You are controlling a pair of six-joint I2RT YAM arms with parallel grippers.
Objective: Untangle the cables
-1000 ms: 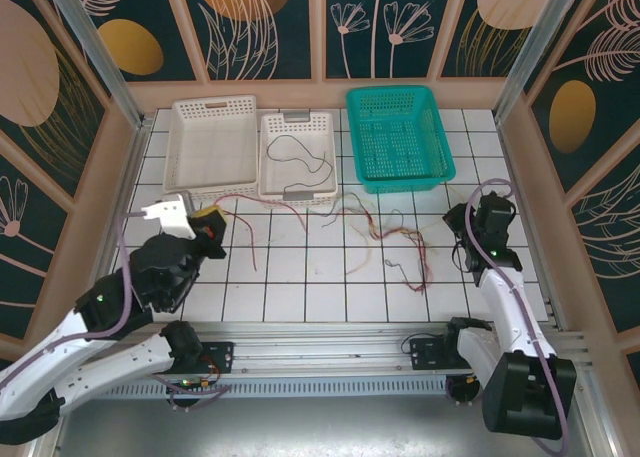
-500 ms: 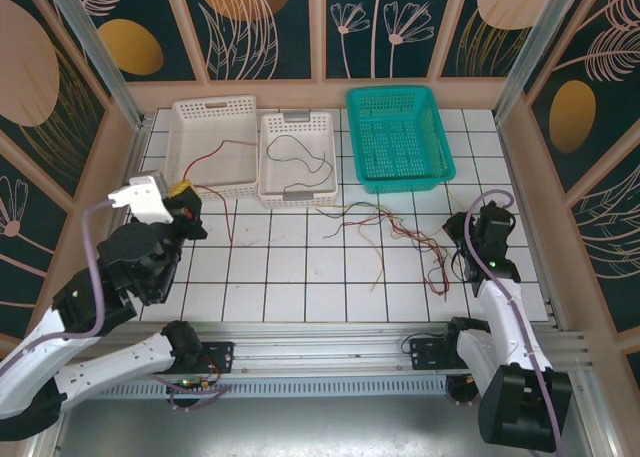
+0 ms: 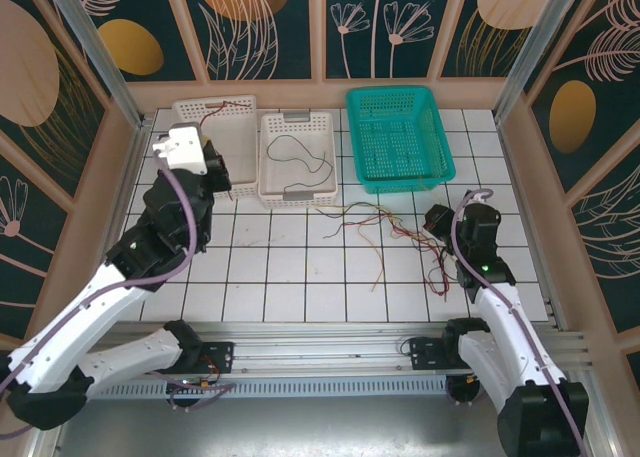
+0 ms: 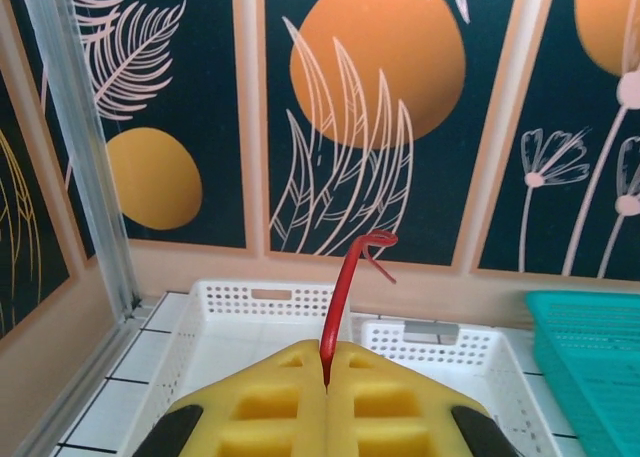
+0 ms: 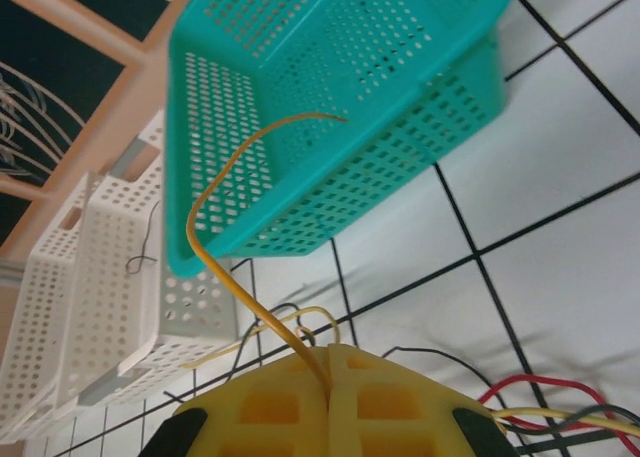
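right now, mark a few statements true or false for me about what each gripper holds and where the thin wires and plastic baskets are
1. The left gripper is shut on a thin red wire. True.
2. The right gripper pinches a thick lilac hose. False: it is shut on a thin yellow-orange wire.
3. The thin black wire lies inside the teal mesh basket. False: it lies in the middle white perforated plastic tray.
4. A loose tangle of red, black and yellow wires lies on the white tiled table, in front of the baskets. True.
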